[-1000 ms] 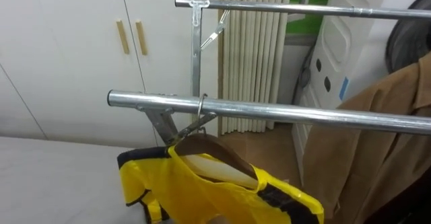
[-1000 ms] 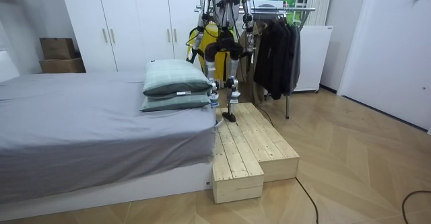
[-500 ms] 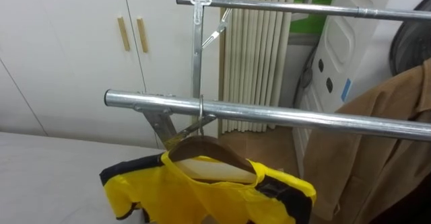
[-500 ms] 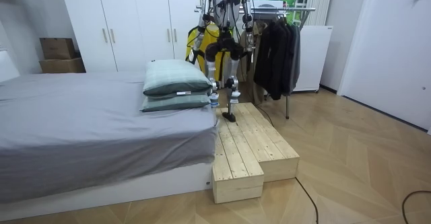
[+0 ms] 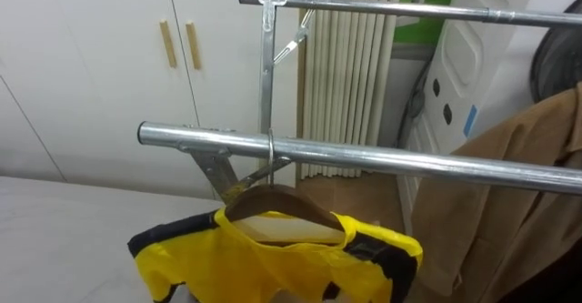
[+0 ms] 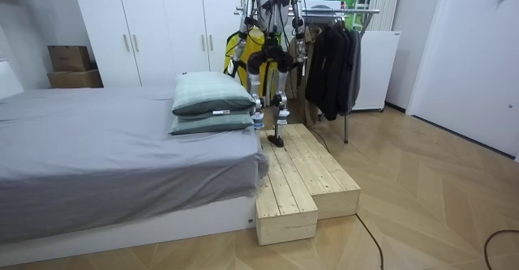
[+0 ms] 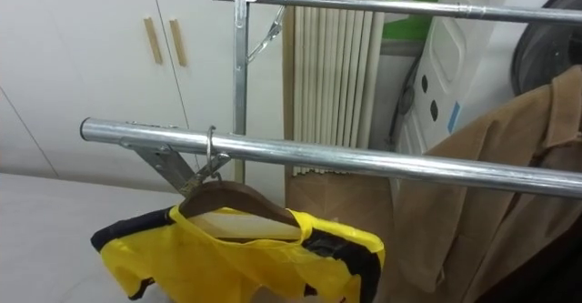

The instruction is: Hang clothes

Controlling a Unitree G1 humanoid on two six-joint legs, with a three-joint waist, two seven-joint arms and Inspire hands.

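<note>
1. A yellow garment (image 5: 236,257) with black trim hangs on a wooden hanger (image 5: 273,201); the hanger's metal hook (image 5: 271,148) sits over the near rail (image 5: 409,160) of a steel clothes rack, close to the rail's open left end and right above the rack's diagonal brace (image 5: 214,168).
2. In the room view the robot stands on a wooden platform (image 6: 300,173) at the foot of a bed (image 6: 97,148), facing the rack; its left hand (image 6: 234,57) and right hand (image 6: 302,49) are too small there to say whether either grasps the garment or has let go.
3. The hanging looks all but done: the hook bears on the rail; what seems left is to step back.
4. Risks from here: the hook is near the rail's end, so a sideways tug on the garment could slide it off; the hook also sits beside the brace and could snag there.
5. The garment lies spread and fairly even across the hanger's shoulders; a careless pull downward could drag it off the hanger.
6. A brown coat (image 5: 518,185) hangs to the right, well apart; the far rail (image 5: 409,10) runs above.
</note>
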